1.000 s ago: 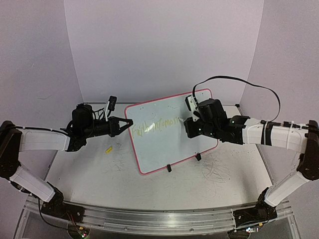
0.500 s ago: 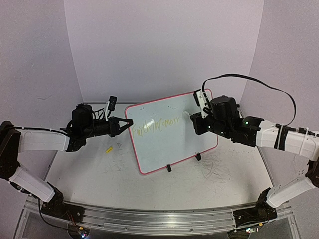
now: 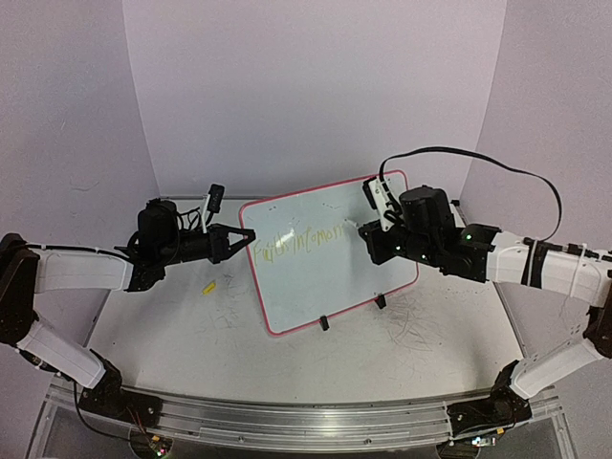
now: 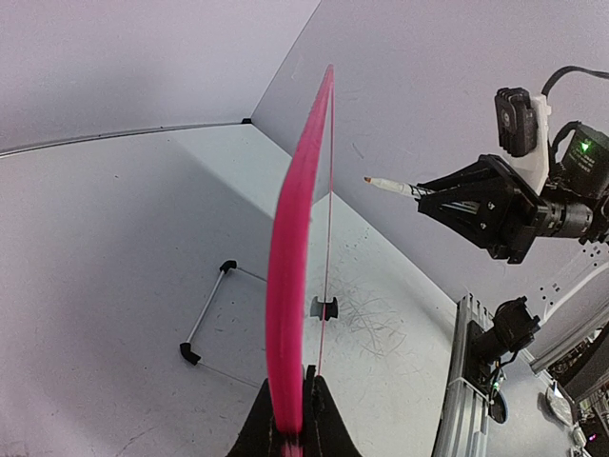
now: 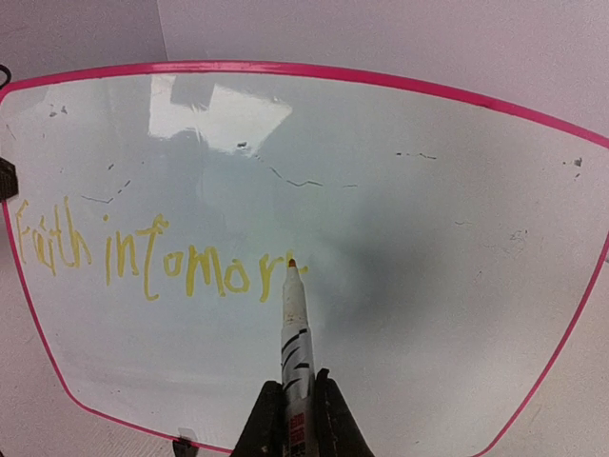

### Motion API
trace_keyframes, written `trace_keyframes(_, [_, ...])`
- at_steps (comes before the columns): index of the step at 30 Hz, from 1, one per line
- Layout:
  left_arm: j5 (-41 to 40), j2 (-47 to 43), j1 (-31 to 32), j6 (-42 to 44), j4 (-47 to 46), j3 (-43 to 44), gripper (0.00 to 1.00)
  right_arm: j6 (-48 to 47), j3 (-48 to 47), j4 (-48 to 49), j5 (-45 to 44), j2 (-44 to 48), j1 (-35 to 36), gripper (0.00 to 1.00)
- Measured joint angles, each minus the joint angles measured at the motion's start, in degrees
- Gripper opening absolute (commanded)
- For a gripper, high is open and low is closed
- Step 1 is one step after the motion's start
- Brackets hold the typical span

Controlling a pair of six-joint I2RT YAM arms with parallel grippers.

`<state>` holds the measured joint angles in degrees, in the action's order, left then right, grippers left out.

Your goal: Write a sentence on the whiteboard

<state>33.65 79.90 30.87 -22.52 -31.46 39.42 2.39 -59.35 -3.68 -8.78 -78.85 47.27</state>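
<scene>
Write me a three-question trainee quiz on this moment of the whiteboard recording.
1. True or false: the left gripper is shut on the red-pink rim of the large glossy white whiteboard.
2. What does the right gripper hold? A) a white marker pen with black print; B) a grey eraser; C) nothing.
3. Where along the faint yellow-green handwritten sentence does the marker pen's tip point?

Key: 1 true. 2 A. 3 At its right end, beside the last letter written.
</scene>
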Motion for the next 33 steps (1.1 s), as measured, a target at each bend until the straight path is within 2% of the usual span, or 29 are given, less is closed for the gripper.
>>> trace_keyframes(33, [0.02,0.00,0.00,0.16,0.02,0.00,0.00,0.20,0.00,-0.20,-0.05,-3.22,-1.11,0.00])
